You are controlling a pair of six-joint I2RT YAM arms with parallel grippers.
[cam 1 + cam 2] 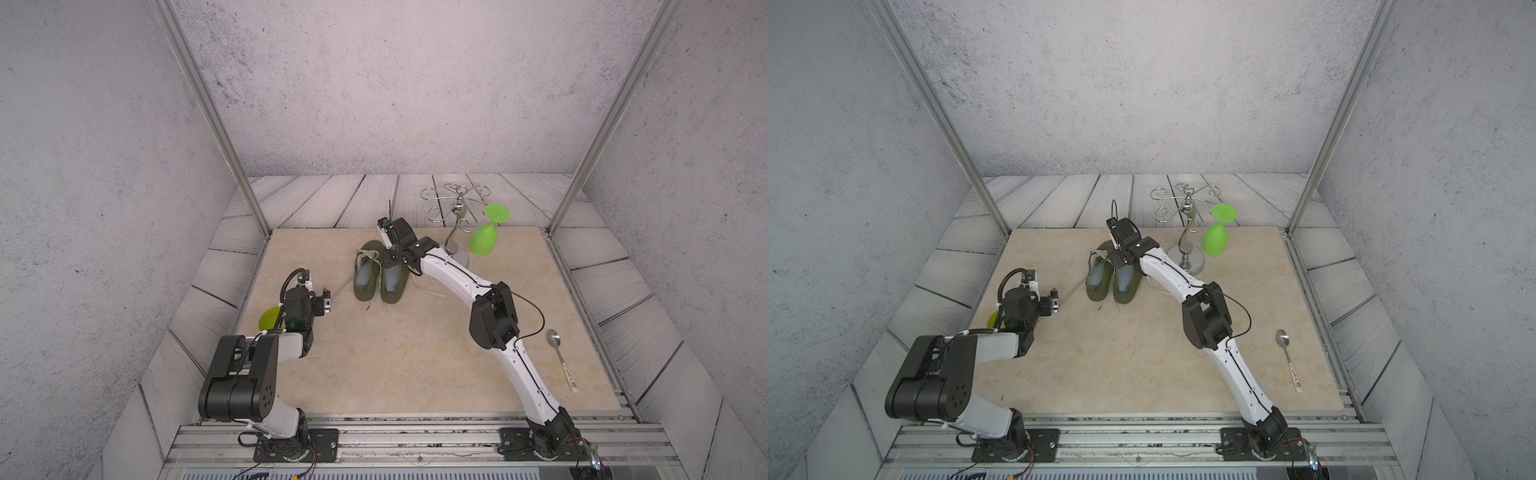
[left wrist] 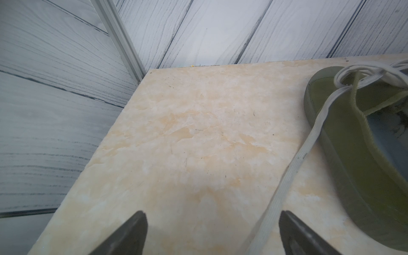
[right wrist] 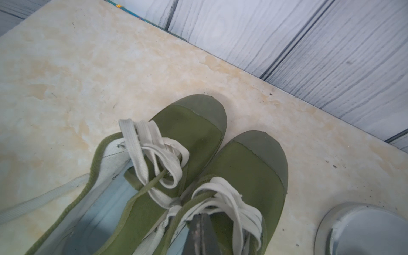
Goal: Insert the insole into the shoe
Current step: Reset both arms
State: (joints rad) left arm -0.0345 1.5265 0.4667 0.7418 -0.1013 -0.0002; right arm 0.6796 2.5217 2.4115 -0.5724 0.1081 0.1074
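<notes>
Two olive green shoes stand side by side at the back middle of the beige tabletop, the left shoe [image 1: 366,286] [image 1: 1099,291] and the right shoe [image 1: 393,291] [image 1: 1126,293]. A pale blue insole [image 1: 365,274] [image 3: 103,218] lies inside the left shoe. Another pale blue insole [image 1: 391,277] [image 3: 180,239] shows in the right shoe [image 3: 249,167]. My right gripper [image 1: 395,259] [image 3: 202,223] is shut, its fingers above the right shoe, near the white laces. My left gripper [image 1: 328,301] [image 2: 212,213] is open to the left of the shoes, with a loose lace [image 2: 293,167] running between its fingers.
A metal glass rack [image 1: 457,208] stands at the back right, its round base [image 3: 364,229] close beside the right shoe. A green wine glass [image 1: 484,239] hangs upside down from it. A spoon [image 1: 561,357] lies at the right. A yellow-green disc [image 1: 269,318] sits under my left arm.
</notes>
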